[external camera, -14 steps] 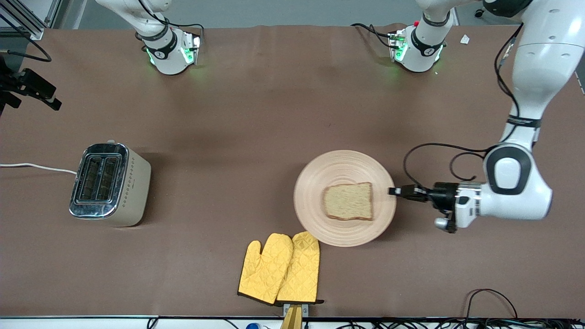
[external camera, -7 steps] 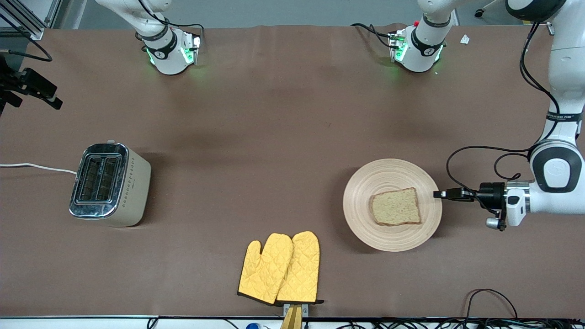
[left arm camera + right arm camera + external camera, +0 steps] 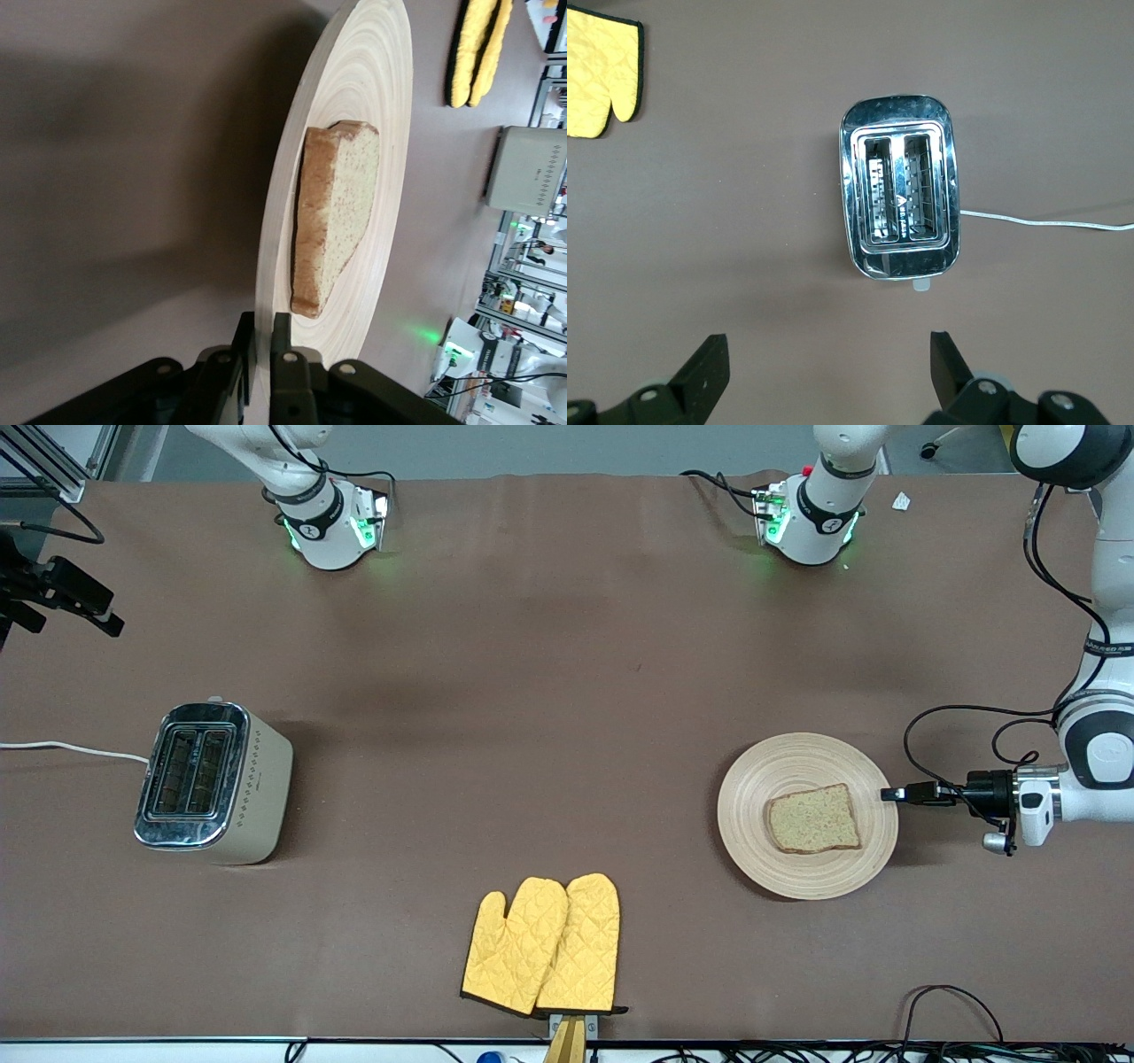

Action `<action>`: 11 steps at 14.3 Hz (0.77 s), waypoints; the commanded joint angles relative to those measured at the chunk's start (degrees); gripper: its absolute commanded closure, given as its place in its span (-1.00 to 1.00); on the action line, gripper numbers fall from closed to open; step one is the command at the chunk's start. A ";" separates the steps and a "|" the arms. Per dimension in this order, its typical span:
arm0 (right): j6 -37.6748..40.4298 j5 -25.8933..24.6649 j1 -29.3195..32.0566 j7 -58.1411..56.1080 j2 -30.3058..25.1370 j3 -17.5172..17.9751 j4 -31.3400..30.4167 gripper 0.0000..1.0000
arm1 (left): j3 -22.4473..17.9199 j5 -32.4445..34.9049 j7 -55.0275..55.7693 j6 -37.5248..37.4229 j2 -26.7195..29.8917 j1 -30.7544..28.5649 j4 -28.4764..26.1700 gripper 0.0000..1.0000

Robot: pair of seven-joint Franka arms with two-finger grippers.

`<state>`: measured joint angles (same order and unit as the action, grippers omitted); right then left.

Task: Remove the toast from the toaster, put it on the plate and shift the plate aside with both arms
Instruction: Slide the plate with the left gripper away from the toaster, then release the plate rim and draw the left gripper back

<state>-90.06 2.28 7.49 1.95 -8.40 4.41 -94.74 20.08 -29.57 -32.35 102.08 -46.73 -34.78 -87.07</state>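
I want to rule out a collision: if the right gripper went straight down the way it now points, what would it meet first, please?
Most likely the bare table top: the right gripper, fingers open, looks straight down beside the toaster. Its height above is unclear.

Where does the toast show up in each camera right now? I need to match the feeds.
Front view: toast on the plate, toward the left arm's end.
Left wrist view: toast on the plate, above the left tool.
Right wrist view: not visible.
Shared landmark: toaster.
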 commanded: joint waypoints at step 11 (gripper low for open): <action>0.76 1.06 -0.02 -0.46 0.14 -0.01 0.79 -1.00 | 2.24 10.93 5.43 2.78 5.49 2.43 5.16 -1.00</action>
<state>-90.05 2.28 7.49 1.94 -8.40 4.44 -94.74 21.80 -20.23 -30.83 104.80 -45.12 -34.15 -81.43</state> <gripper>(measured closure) 0.000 0.097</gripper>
